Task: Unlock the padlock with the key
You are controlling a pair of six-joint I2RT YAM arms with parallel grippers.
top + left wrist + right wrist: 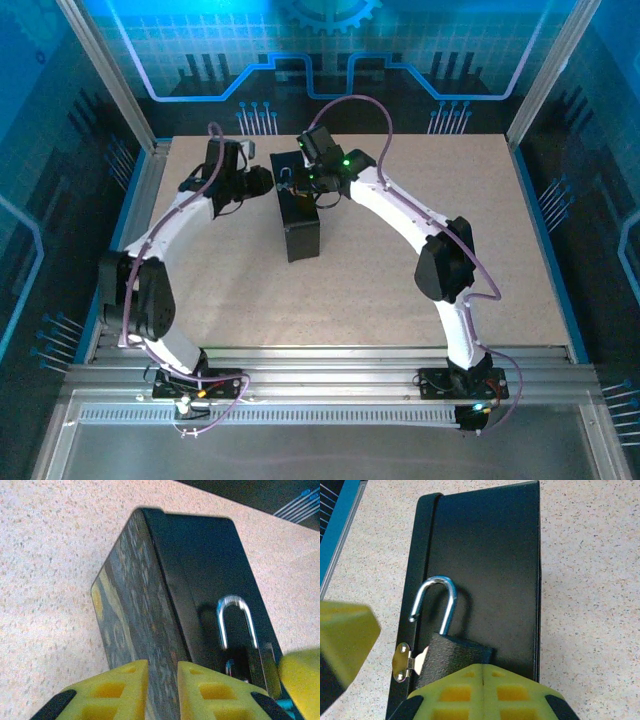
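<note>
The dark-grey padlock (451, 654) lies against the black box (490, 555), which rests on the table. Its silver shackle (434, 600) stands swung open, one end free beside the body. My right gripper (483, 668) sits right over the padlock's lower end, its yellow fingers pressed together. The key is hidden. In the left wrist view the padlock (246, 662) shows at the box's side. My left gripper (162, 666) hovers at the box's swirl-painted lid (132, 605), jaws a narrow gap apart with the lid seen between them. From above, both grippers (262, 180) (308, 186) meet at the box (301, 228).
A small brass hasp plate (401, 662) sticks out from the box's edge beside the padlock. A yellow finger (345, 637) of the left gripper hangs close on the left of the right wrist view. The speckled table (420, 340) is fenced by metal rails (540, 250).
</note>
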